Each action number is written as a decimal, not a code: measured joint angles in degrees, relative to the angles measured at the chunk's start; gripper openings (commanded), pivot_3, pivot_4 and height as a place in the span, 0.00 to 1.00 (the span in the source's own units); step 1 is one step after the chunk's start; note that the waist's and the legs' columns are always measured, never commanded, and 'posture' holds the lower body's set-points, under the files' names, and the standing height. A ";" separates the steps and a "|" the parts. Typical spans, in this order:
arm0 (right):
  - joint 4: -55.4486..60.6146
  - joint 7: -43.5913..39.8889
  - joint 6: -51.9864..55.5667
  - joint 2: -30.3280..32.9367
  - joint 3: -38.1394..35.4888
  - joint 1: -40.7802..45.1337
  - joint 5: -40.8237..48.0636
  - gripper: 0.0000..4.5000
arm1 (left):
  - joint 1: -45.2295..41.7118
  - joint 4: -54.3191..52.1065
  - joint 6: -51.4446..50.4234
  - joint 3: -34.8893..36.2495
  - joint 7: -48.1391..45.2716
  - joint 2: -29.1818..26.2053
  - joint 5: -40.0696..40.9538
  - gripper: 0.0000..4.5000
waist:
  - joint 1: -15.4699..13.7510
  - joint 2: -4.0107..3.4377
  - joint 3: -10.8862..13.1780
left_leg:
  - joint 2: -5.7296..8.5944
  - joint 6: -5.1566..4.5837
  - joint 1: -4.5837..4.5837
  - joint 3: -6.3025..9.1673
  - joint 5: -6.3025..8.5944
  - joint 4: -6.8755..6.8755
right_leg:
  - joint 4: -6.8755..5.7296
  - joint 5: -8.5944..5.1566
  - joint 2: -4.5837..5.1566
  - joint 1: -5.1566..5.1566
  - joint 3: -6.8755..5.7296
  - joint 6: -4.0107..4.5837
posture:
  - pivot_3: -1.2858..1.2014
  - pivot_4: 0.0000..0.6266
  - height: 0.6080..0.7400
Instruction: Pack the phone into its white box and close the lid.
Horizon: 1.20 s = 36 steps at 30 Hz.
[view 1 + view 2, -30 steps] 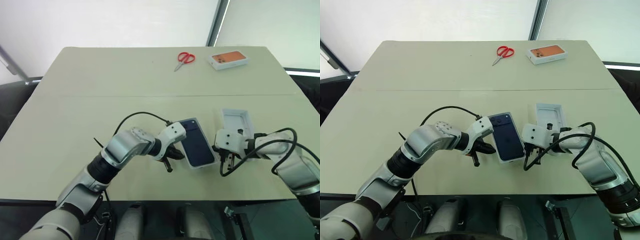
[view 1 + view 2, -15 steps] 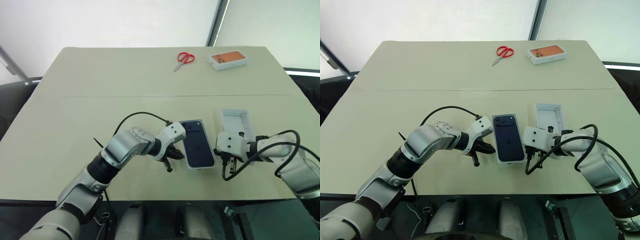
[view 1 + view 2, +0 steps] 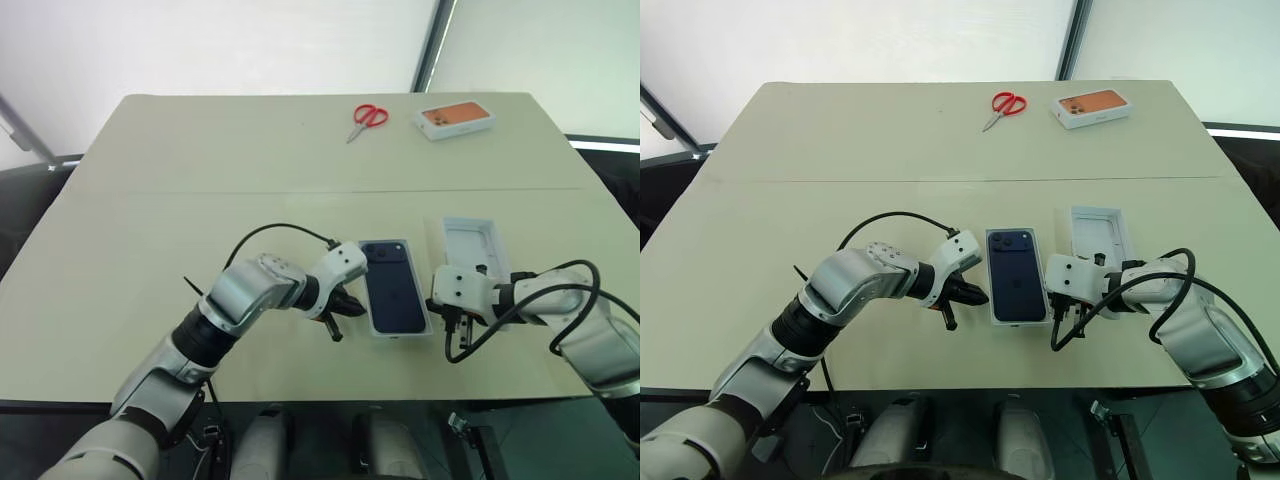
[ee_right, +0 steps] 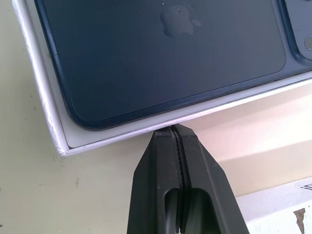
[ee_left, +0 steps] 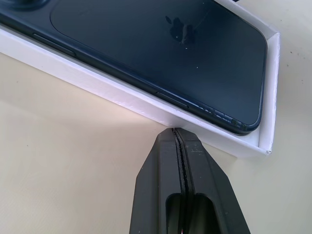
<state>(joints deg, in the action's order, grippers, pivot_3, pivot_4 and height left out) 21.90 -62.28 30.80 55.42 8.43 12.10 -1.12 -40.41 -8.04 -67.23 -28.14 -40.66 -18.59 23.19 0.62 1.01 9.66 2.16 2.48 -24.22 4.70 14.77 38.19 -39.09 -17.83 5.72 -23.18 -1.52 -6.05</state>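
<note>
The dark navy phone [image 3: 392, 287] lies back up in the white box [image 5: 122, 95] near the table's front middle, its camera cluster at the far end. My left gripper [image 5: 175, 130] is shut, and its tip sits against the box's left wall near the front corner. My right gripper [image 4: 170, 127] is shut too, with its tip at the box's right wall. Neither holds anything. To the right of the box a white rectangular piece with raised edges [image 3: 470, 240] lies hollow side up. It looks like the lid, and my right hand hides its near end.
Red scissors [image 3: 368, 118] and a white box with an orange phone print [image 3: 456, 119] lie at the far side of the beige table [image 3: 150, 230]. Black cables loop over both wrists. The table's front edge runs just below my hands.
The box with the phone has turned from slanted to straight, its far end swinging right. My right gripper has shifted slightly along its right side. The left gripper has stayed put.
</note>
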 measured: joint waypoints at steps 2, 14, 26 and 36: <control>0.01 0.00 0.00 0.08 0.00 0.00 0.11 0.00 | 0.13 0.00 0.00 0.13 0.02 -0.01 0.00 0.01 | 0.00 0.00 0.00 | 0.00 0.00 0.00 0.00 0.00 0.00 | 0.00 0.00 0.00 0.00 0.00 0.00 | 0.52 0.24 0.68; 1.61 -3.34 3.87 5.26 -11.97 -1.37 8.75 0.86 | 6.67 -5.75 -0.28 7.72 -0.91 -9.04 2.57 0.00 | -0.01 -0.05 0.01 | -0.07 -0.12 0.16 0.00 0.07 -0.02 | 0.02 0.00 -0.01 0.16 0.00 0.01 | 0.52 0.24 0.68; -1.97 8.81 24.62 0.30 -11.91 10.79 11.27 0.98 | 15.65 -15.22 23.41 12.36 -8.36 -15.68 1.22 0.00 | 0.12 -0.14 0.00 | -0.07 -0.05 0.16 -0.06 0.03 -0.05 | 0.07 -0.01 0.17 0.14 0.06 0.03 | 0.52 0.24 0.68; -5.50 24.39 58.18 -12.00 -8.87 19.47 13.01 0.98 | 23.89 -13.93 43.22 15.99 -18.97 -16.48 1.26 0.00 | -0.22 -0.20 0.03 | 0.05 -0.18 0.03 -0.05 0.10 -0.03 | 0.11 -0.01 0.19 0.08 0.03 0.02 | 0.52 0.24 0.68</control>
<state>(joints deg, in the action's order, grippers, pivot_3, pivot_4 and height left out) 16.40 -37.90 88.98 43.42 -0.45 31.57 11.89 -16.52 -21.97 -24.01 -12.15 -59.63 -35.07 24.45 0.40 0.82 9.69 2.22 2.30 -24.19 4.64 14.87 38.16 -38.99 -17.84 5.91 -23.10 -1.49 -6.02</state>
